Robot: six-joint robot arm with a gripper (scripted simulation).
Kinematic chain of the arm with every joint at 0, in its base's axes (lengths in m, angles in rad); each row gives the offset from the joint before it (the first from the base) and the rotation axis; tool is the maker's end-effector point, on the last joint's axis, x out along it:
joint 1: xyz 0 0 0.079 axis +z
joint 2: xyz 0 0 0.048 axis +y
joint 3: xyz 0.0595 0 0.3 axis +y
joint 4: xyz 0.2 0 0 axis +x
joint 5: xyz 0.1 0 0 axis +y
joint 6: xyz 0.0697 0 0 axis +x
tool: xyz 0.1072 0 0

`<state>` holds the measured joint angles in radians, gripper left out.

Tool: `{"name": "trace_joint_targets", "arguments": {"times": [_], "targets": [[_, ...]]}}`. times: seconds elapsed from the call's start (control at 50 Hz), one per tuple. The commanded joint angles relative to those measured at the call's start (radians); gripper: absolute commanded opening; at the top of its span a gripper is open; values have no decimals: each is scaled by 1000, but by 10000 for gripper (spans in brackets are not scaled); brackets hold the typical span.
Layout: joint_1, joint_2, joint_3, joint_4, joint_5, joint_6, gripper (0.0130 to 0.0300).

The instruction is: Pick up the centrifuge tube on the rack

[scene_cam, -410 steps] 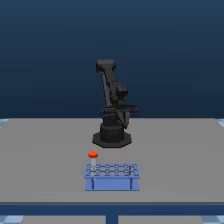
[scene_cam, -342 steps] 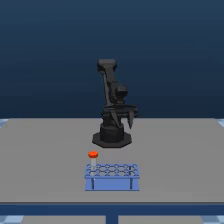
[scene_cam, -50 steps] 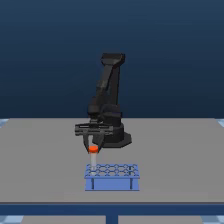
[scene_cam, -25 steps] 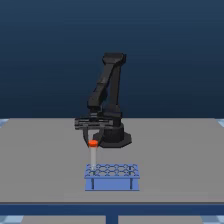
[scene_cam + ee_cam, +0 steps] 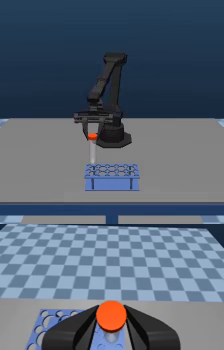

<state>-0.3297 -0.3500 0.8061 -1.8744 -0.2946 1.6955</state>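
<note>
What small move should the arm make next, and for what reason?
Probably a little further straight up. The tool is closed on the orange cap of the centrifuge tube, and in the exterior view the tube's tip appears just above the rack. More height would likely clear the holes before any sideways motion.

The exterior view stands off the table (image 5: 30, 150), a little above its level, and looks straight across it at the whole arm (image 5: 107, 90), which is seen well back with the rack (image 5: 111, 176) nearer the camera. The wrist view sits on the arm close above the gripper (image 5: 111, 321), looking down past its fingers (image 5: 75, 328) onto the rack (image 5: 42, 321), with checkered floor (image 5: 110, 257) beyond. Both views share gripper, rack and table
</note>
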Motion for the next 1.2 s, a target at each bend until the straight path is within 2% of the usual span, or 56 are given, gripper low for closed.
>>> {"name": "trace_joint_targets", "arguments": {"times": [0.02, 0.52, 1.2], "targets": [[0, -10, -14, -74, -11, 100, 130], [0, -36, -56, -257, -42, 293, 130], [0, -39, -61, -279, -47, 316, 130]]}}
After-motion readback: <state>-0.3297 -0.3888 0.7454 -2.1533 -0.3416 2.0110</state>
